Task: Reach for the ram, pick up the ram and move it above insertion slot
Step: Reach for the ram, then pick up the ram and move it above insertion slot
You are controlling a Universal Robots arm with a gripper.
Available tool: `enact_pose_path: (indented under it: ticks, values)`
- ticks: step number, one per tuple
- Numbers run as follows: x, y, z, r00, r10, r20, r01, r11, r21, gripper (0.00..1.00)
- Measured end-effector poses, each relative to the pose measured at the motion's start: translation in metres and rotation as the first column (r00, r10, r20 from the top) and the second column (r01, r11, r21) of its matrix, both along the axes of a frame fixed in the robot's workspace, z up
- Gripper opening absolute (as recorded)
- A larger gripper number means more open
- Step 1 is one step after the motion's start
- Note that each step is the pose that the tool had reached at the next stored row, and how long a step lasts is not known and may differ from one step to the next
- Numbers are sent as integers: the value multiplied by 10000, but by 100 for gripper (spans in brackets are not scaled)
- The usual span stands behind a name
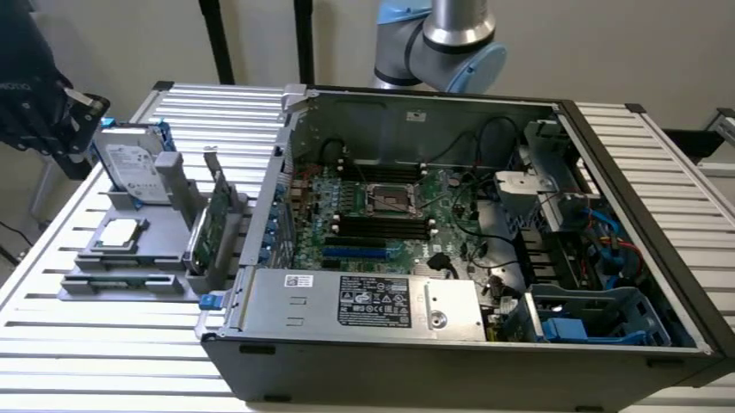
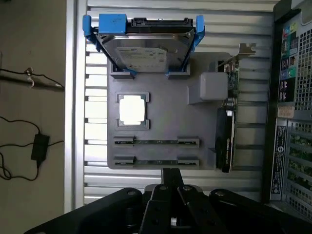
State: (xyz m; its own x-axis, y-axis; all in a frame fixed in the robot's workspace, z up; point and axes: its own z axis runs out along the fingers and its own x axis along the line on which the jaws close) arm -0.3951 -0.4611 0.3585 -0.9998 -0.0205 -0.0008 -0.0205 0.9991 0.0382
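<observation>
Barely begun: claw (image 2: 170, 171), seemingly pressed together and empty, hovers near the ungrasped ram (image 2: 156, 160), lower middle

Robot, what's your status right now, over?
Gripper hovers above gray tray. Two ram sticks in their tray slots, untouched. Nothing seen in the way.

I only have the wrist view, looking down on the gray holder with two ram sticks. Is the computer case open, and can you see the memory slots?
Observer: Yes, the case is open; long black slots lie beside the processor socket.
Operator: Any stick in them already?
Observer: None that I can see; they look empty.
Operator: Where is the hand?
Observer: High at the exterior view's left, near the hard drive on the holder, apart from the case.
</observation>
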Motion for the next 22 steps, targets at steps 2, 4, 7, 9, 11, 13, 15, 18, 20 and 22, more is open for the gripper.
enact_pose_path:
  ticks: [2,4,7,9,11,13,15,18,20,22]
  values:
    - [17,-39,-37,10000,8,0,-8,10000,-2,11]
    - [29,-80,-73,10000,16,0,-16,10000,-3,11]
    - [39,-163,-127,10000,24,0,-24,10000,-3,11]
    - [43,-225,-165,10000,26,0,-26,10000,-3,11]
    - [51,-268,-187,10000,30,1,-30,10000,-3,11]
    - [57,-276,-188,10000,30,0,-30,10000,-3,11]
    - [56,-277,-189,10000,29,0,-29,10000,-3,11]
    - [57,-277,-188,10000,30,0,-30,10000,-3,11]
    - [57,-277,-189,10000,30,0,-30,10000,-3,11]
    - [57,-277,-188,10000,30,0,-30,10000,-3,11]
